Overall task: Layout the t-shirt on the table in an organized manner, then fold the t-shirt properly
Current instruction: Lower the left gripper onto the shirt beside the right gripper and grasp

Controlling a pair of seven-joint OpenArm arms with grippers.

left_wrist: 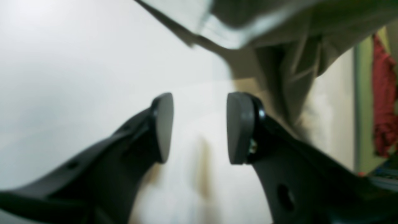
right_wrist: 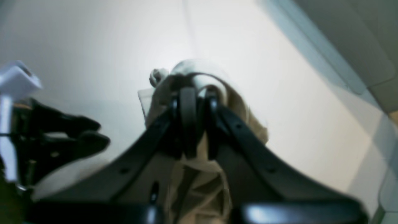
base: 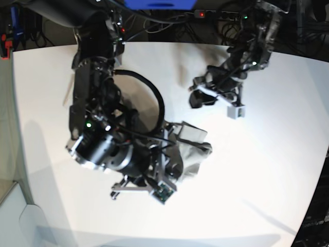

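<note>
The beige t-shirt [right_wrist: 202, 186] hangs bunched from my right gripper [right_wrist: 190, 93], which is shut on a fold of it above the white table [right_wrist: 279, 77]. In the base view the t-shirt [base: 194, 150] is a crumpled lump held up at mid-table, partly hidden by the right arm. My left gripper [left_wrist: 200, 127] is open with nothing between its pads. It hovers a little short of the hanging t-shirt [left_wrist: 279, 62], which fills the upper right of the left wrist view. From above, the left gripper [base: 196, 98] sits behind the shirt and apart from it.
The bulky right arm [base: 97, 134] covers the table's left middle. Cables and dark equipment [base: 216, 13] line the back edge. The table's curved edge [base: 15, 128] runs down the left. A red object [left_wrist: 384, 99] hangs beyond the table in the left wrist view.
</note>
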